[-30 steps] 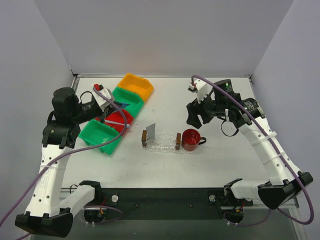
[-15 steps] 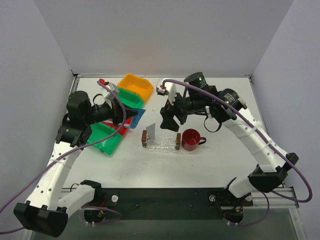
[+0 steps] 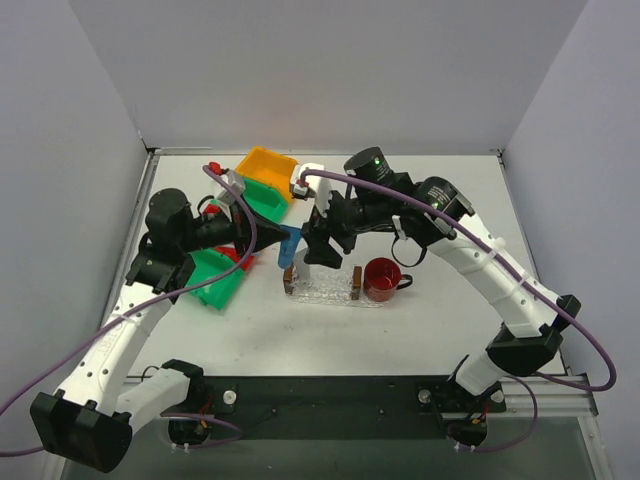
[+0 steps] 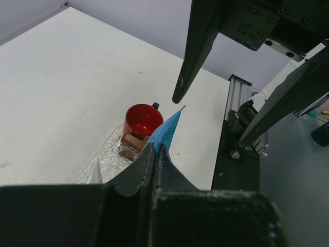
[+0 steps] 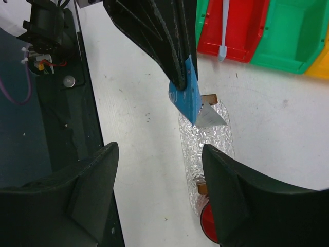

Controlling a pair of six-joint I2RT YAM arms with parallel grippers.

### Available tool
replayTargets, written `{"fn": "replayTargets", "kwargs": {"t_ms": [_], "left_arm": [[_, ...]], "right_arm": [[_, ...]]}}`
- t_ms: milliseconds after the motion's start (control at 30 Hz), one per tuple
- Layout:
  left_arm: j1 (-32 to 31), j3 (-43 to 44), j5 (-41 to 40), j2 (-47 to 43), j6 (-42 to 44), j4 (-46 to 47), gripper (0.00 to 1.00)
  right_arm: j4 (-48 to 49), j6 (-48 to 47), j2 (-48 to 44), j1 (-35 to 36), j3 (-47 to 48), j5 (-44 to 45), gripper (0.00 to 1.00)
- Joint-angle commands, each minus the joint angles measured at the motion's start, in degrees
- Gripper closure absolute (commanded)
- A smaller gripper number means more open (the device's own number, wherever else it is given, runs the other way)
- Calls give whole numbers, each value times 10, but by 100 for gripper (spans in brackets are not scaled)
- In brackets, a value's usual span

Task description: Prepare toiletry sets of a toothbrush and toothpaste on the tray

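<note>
Table [image 3: 450, 200]: white, with pale walls on three sides.
Bins: four in a diagonal row at the left rear, namely an orange bin [image 3: 270, 165], a green bin [image 3: 258, 192], a red bin [image 5: 241, 31] and a second green bin [image 3: 208, 278]. From overhead the left arm hides most of the red one. The right wrist view shows its inside, cut off at the top edge.
Left gripper [image 3: 278, 237]: clamped tight on the blue toothpaste tube, held above the table just left of the tray.
Right gripper [image 5: 159, 170]: jaws wide apart with nothing between them, above the tray. In the left wrist view one fingertip [image 4: 178, 96] is near the blue tube's free end but apart from it.
Tray [image 3: 322, 297]: clear with a bubbled texture and a brown wooden handle [image 3: 356, 281] at each end. From overhead the right gripper hides its far side.
Red mug [image 3: 382, 278]: upright, just beside the tray's right handle. It looks empty.
Blue toothpaste tube [image 5: 186, 98]: pinched at one end, with the flat end pointing toward the tray, not touching it.
Silver toothpaste tube [image 5: 211, 116]: on the tray's left end, partly behind the blue tube.
Toothbrush [image 5: 224, 25]: lies in the red bin with its handle cut off by the frame edge. It is hidden from overhead.
</note>
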Motion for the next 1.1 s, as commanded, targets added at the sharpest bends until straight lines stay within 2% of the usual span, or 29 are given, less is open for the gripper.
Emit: {"fn": "replayTargets", "kwargs": {"t_ms": [0, 333, 433, 633, 767, 867, 967, 1000, 1067], "left_arm": [[-10, -9, 44, -6, -50, 92, 100], [-45, -18, 49, -10, -45, 85, 100], [-48, -19, 50, -12, -42, 83, 100], [-48, -21, 55, -16, -39, 78, 100], [-49, -23, 59, -19, -38, 78, 100], [-51, -24, 61, -20, -37, 78, 100], [-52, -27, 64, -20, -36, 78, 100], [-52, -27, 64, -19, -36, 78, 100], [-52, -28, 64, -20, -35, 79, 100]], "right_arm": [[-4, -6, 8, 13, 28, 17, 39], [-2, -14, 22, 25, 38, 35, 43], [-3, -13, 25, 26, 38, 34, 47], [-2, -15, 27, 29, 32, 37, 68], [-2, -13, 30, 31, 30, 35, 73], [-2, -13, 33, 35, 30, 37, 82], [-2, -13, 36, 39, 30, 36, 92], [-3, -13, 36, 39, 29, 37, 100], [-3, -13, 37, 41, 27, 37, 100]]}}
